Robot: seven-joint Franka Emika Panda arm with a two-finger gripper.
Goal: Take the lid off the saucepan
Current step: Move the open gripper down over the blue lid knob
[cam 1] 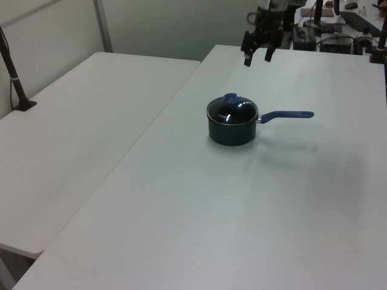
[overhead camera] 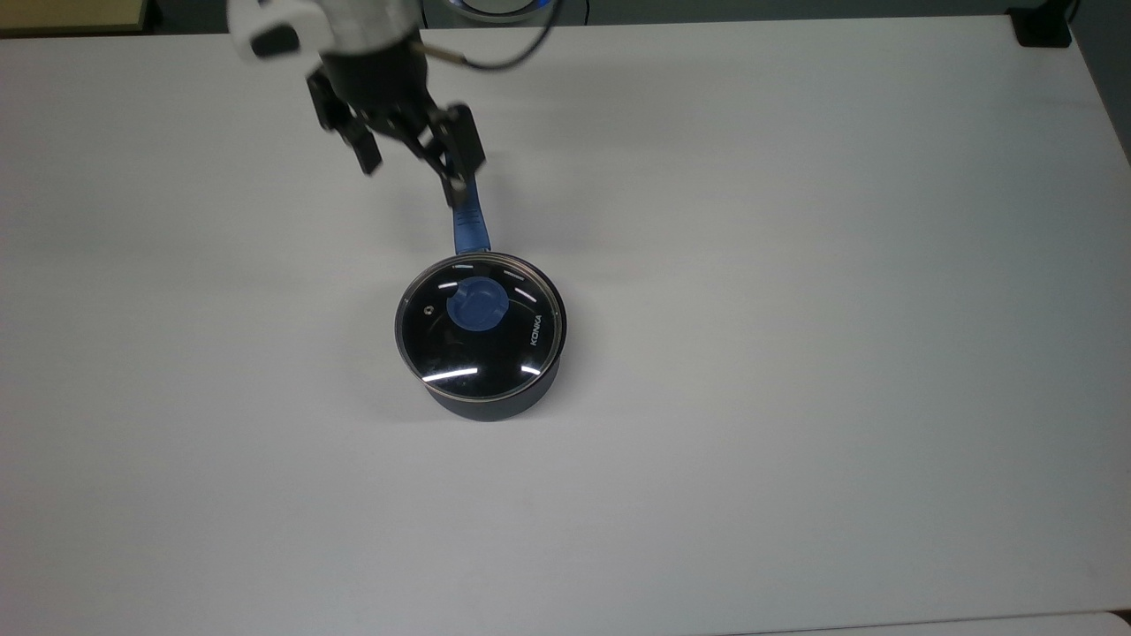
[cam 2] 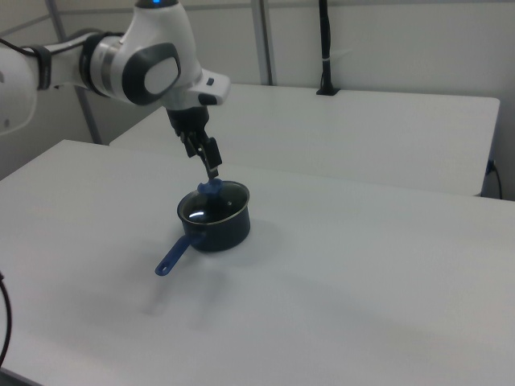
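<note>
I have the saucepan sitting near the middle of the white tabletop, with the lid seated flat on its rim and the blue knob at the centre of the glass. In the top view the pan's blue handle runs straight up the picture from the pot; in the left view the same handle points to the left view's right, and in the right view it angles down toward the right view's lower left.

My gripper hangs in the air above the tabletop with the jaws spread apart and nothing between them. In the top view it sits over the far end of the handle, and 1 finger covers part of the handle there; the other finger lies off to the top view's left over bare tabletop. It is apart from the lid and knob in the top and left views. In the left view the gripper floats well above and behind the pan. In the right view the gripper is just above the knob in the picture, though I cannot tell the true gap from that angle.

A cable loops off the wrist. A 2nd white table butts against mine, a black post stands on it, and cluttered benches sit beyond the far edge.
</note>
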